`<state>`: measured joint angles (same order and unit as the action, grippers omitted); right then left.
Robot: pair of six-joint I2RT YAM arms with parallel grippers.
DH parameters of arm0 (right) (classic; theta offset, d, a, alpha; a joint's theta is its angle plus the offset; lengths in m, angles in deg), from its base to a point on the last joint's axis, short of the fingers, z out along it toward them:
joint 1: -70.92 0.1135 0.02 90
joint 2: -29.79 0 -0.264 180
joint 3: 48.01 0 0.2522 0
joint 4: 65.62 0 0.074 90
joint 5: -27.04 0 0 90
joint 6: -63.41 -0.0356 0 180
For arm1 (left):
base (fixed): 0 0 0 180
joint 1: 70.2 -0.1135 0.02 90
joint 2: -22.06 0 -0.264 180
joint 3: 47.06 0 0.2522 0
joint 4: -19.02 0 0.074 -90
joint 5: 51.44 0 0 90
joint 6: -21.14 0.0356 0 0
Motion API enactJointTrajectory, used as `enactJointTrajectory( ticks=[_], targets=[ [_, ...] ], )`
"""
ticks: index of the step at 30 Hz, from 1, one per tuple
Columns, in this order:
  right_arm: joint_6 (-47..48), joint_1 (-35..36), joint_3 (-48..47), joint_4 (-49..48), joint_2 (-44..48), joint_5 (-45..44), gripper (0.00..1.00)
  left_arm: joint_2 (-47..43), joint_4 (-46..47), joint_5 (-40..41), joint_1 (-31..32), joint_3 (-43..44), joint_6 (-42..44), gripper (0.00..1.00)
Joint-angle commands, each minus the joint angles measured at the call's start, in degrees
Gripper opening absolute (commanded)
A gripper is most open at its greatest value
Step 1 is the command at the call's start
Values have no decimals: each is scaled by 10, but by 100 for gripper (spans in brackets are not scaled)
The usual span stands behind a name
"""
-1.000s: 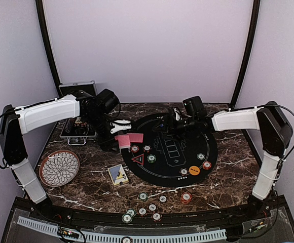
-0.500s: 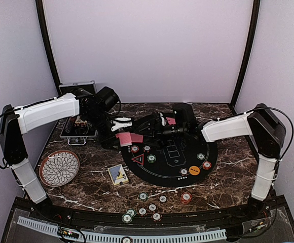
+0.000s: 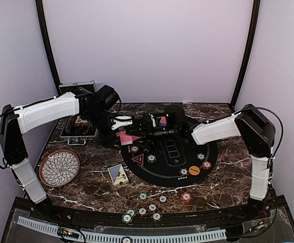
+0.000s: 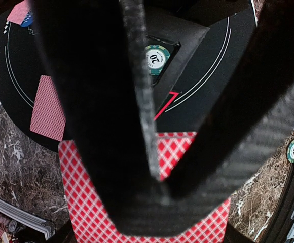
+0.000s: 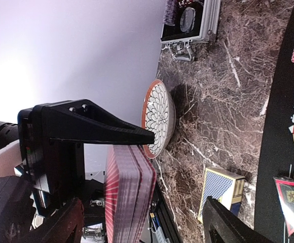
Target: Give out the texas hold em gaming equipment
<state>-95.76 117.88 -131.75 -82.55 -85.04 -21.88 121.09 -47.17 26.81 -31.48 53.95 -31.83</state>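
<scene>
**Handover at the mat edge.** The left gripper [image 4: 157, 185] is clenching the deck of red-backed playing cards [image 4: 91, 212] over the left edge of the black mat [image 3: 187, 154], as it was a second ago. The right gripper [image 5: 178, 170], which has been crossing the mat from the right, is now bracketing the deck with its jaws spread wide, the cards standing edge-on between its fingers. Whether they touch cannot be told. The poker chips [image 3: 143, 196] are lying unmoved near the front.
</scene>
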Motion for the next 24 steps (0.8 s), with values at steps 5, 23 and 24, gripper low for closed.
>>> enactJointTrajectory(
  ticks=[5, 23, 24],
  targets=[
    [-36, 17, -38, -69, -40, 17, 82, -6, -10, -12, -3, 15, -1, 0],
    [-62, 30, -79, -78, -94, 26, 73, -10, -15, -14, -4, 16, -1, 0],
    [-57, 28, -76, -71, -93, 25, 72, -11, -15, -14, -3, 16, -1, 0]
  ],
)
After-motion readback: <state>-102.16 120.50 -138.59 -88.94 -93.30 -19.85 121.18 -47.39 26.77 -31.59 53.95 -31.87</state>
